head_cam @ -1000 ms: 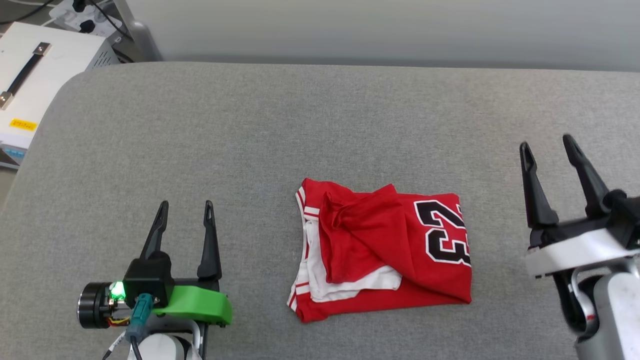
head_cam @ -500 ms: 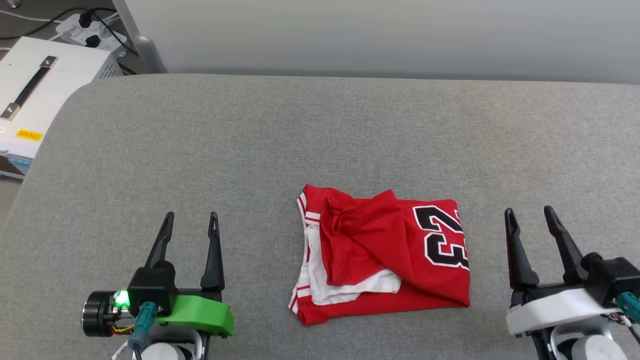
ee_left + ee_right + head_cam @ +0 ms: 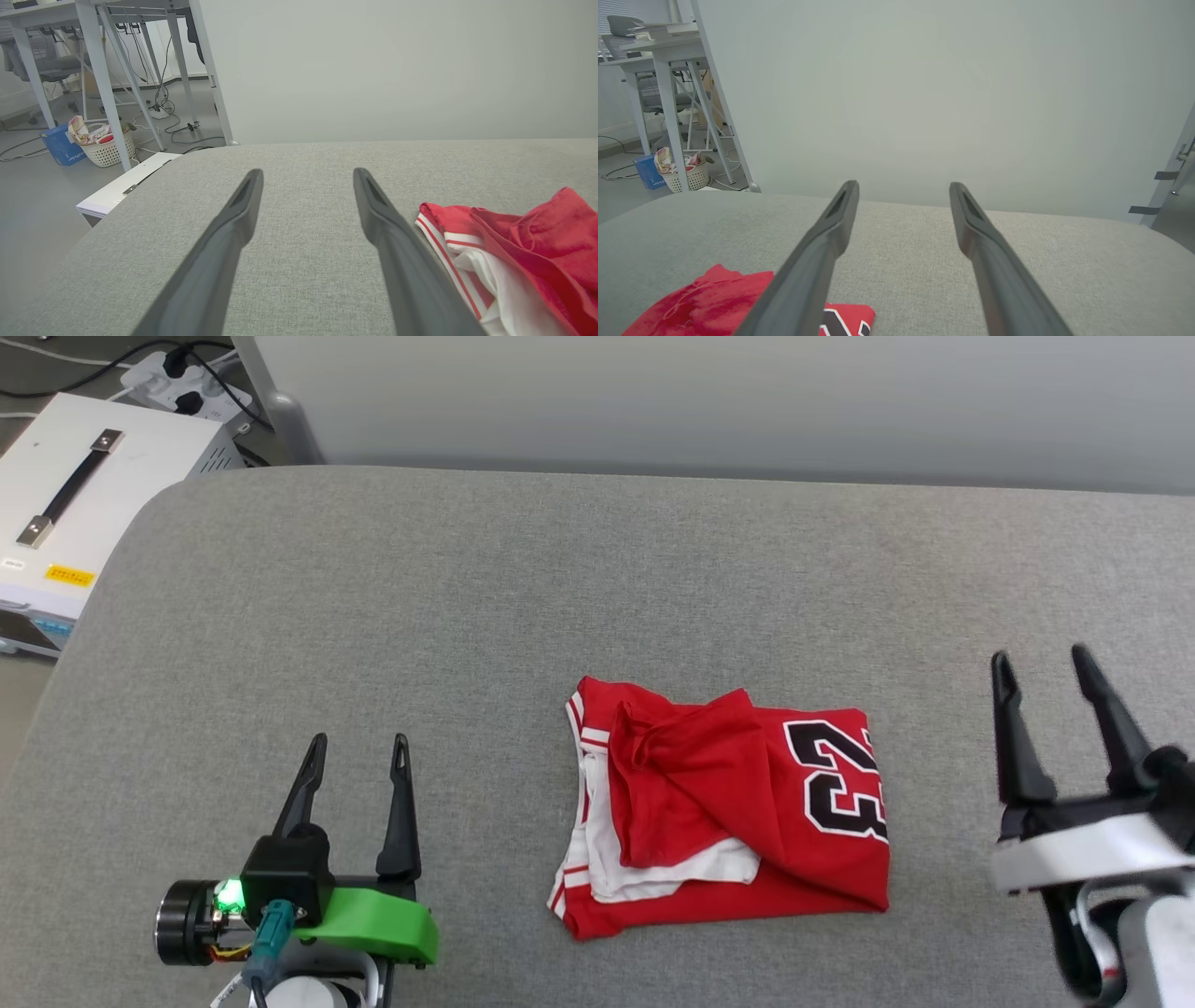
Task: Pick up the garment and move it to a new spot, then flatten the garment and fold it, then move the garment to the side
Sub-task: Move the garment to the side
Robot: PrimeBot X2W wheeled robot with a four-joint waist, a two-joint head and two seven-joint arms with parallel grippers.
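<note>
Left end effector (image 3: 358, 742) is seen with its two dark fingers spread wide apart, and nothing is held between them. It is seen well above the gray tabletop (image 3: 560, 569), on the left side of the garment (image 3: 728, 812), apart from it. The right end effector (image 3: 1041, 658) is spread wide too, and nothing is held in it. It is found on the garment's right side, apart from the garment and not touching it.

The garment is laid on the tabletop between the two end effectors. It is folded over into a rough square. Red cloth is on top, with the black numbers (image 3: 836, 779) shown near the garment's right edge. A bit of white sleeve and striped trim can be seen at the garment's left edge. The top layer is a little wrinkled and slanted.

Which step is in hand cannot be told for sure. A loosely folded garment like this could be waiting to be picked up and moved, or it could be folded and set aside already. If a grab is called for, an edge of the garment would have to be reached with the fingers spread, and the soft cloth would have to be pinched with care so it is not pulled open.
</note>
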